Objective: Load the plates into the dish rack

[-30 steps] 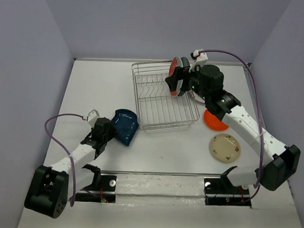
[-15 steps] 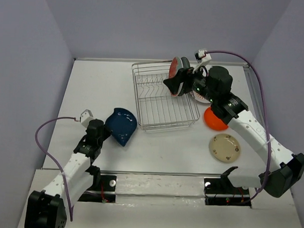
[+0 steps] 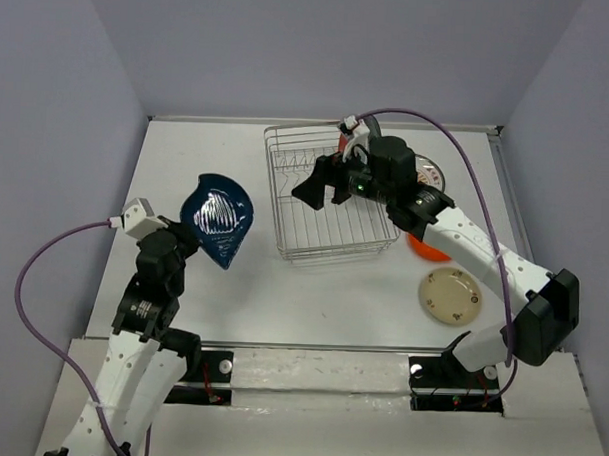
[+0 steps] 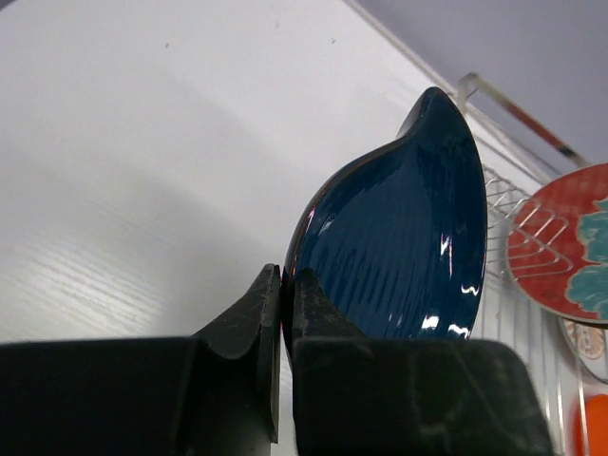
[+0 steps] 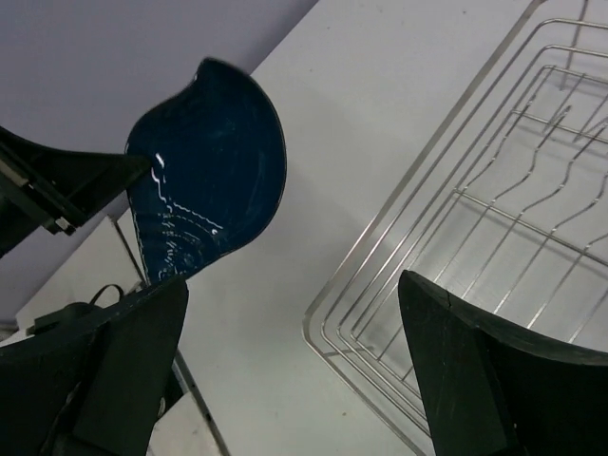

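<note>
My left gripper [image 3: 191, 240] is shut on the rim of the dark blue plate [image 3: 217, 221] and holds it on edge in the air, left of the dish rack [image 3: 329, 232]. The wrist view shows the jaws [image 4: 285, 281] pinching that plate [image 4: 399, 247]. My right gripper [image 3: 321, 184] is open and empty above the rack's left half [image 5: 494, 218]. The red-and-teal plate [image 4: 560, 242] stands upright in the rack's far end. The cream plate [image 3: 450, 295] and orange plate [image 3: 426, 249] lie right of the rack. The white plate [image 3: 427, 177] shows behind my right arm.
Purple walls close the table at the back and both sides. The right arm stretches across the rack's right side. Both arms' cables [image 3: 43, 269] loop above the table. Arm bases and mounts sit along the near edge [image 3: 320, 364].
My left arm has lifted the dark blue plate off the table and raised it. My right gripper has let go of the red-and-teal plate in the rack and moved left, open.
</note>
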You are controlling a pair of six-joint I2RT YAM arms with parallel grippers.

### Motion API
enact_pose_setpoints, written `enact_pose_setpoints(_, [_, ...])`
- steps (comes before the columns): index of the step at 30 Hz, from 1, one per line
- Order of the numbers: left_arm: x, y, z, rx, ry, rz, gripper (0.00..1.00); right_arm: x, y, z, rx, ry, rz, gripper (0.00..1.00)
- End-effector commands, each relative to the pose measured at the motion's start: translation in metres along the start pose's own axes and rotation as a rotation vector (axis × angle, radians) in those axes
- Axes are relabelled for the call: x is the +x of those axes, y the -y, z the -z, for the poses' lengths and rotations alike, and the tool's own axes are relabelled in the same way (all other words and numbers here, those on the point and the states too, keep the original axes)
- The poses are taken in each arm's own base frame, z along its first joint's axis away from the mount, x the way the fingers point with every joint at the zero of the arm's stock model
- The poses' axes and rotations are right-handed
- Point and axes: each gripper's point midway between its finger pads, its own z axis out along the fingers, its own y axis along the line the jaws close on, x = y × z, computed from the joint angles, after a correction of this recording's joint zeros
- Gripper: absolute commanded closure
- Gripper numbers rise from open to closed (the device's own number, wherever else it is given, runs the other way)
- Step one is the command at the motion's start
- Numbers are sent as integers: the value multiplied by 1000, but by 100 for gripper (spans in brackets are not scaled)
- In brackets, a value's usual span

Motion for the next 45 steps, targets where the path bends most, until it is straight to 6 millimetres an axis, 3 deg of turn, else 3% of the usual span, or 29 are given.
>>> enact_pose_setpoints(1, [-93,64,35,228,215,114,95,-9,-42,-16,-113,14,11,2])
enact_pose_setpoints(6, [-87,108,51,465,138,156,95,4,-49,-40,-128,-10,-21,1])
enact_pose_setpoints(11, [-79,134,66,633,81,186,95,16,-41,-52,-116,-27,-56,0])
enact_pose_setpoints(12, [-76,140,69,674,65,196,95,13,-47,-53,-149,-13,-62,0])
enact_pose_setpoints(18, [-68,154,76,782,35,240,95,24,-55,-58,-223,-11,-113,10])
enact_pose_setpoints(21, [-61,154,75,796,20,243,95,27,-59,-56,-259,11,-155,38])
enact_pose_setpoints(22, [-60,154,74,798,17,242,90,25,-62,-53,-270,18,-178,67])
enact_pose_setpoints(23, [-56,153,72,797,12,241,86,24,-64,-52,-279,29,-184,88])
enact_pose_setpoints(24, [-54,152,72,798,9,240,81,24,-63,-52,-276,30,-186,93])
enact_pose_setpoints(27, [-48,152,71,806,-1,213,46,21,-58,-47,-233,29,-169,93])
enact_pose_setpoints(28, [-47,152,72,810,-5,193,36,8,-54,-47,-190,59,-123,93])
enact_pose_setpoints(29, [-47,151,71,794,-8,134,18,14,-46,-46,-138,18,-118,93])
enact_pose_setpoints(30, [-47,151,70,783,-10,99,4,-3,-43,-45,-96,49,-64,93])
enact_pose_setpoints(31, [-46,149,68,765,-14,63,1,4,-29,-44,-36,-1,-60,93])
enact_pose_setpoints(33, [-43,144,64,731,-29,-35,1,-6,-15,-42,35,-12,-20,93])
enact_pose_setpoints(34, [-42,142,64,722,-35,-66,1,-15,3,-40,120,3,26,93])
enact_pose_setpoints(35, [-42,141,64,717,-36,-95,1,-28,6,-34,169,-6,47,93])
enact_pose_setpoints(37, [-36,134,62,694,-59,-176,1,-38,43,-33,353,-11,116,93])
enact_pose_setpoints(41, [-24,119,57,656,-76,-269,1,-64,91,-15,603,-22,177,93])
enact_pose_setpoints(42, [-23,117,56,651,-70,-277,1,-83,92,-10,642,17,193,93])
enact_pose_setpoints(45, [-15,107,51,627,-61,-296,1,-91,128,-3,838,1,255,93])
